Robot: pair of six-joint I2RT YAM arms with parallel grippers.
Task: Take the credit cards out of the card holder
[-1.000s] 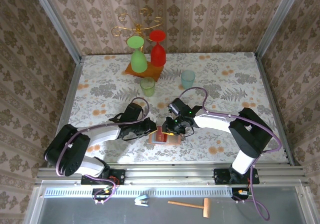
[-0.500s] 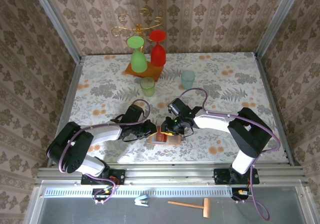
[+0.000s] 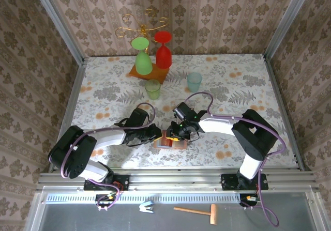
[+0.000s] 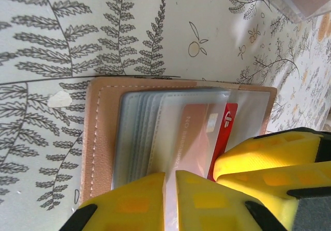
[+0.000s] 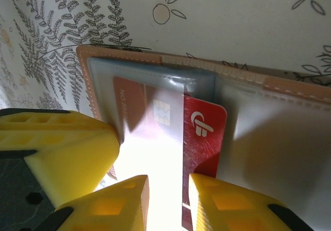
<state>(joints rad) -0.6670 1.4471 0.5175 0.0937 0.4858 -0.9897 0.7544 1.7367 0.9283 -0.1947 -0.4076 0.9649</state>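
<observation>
The left claw [image 4: 170,182] is slightly open at the card holder's [image 4: 101,138] edge. I cannot tell if the right claw [image 5: 168,184] grips the credit cards [image 5: 204,138]. They may slip, or drag the holder.

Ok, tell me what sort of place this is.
Probably a robot test booth dressed as a home: wallpaper panels in a metal frame, a floral-clothed table, and the left arm and right arm bolted to a rail at its near edge.
</observation>
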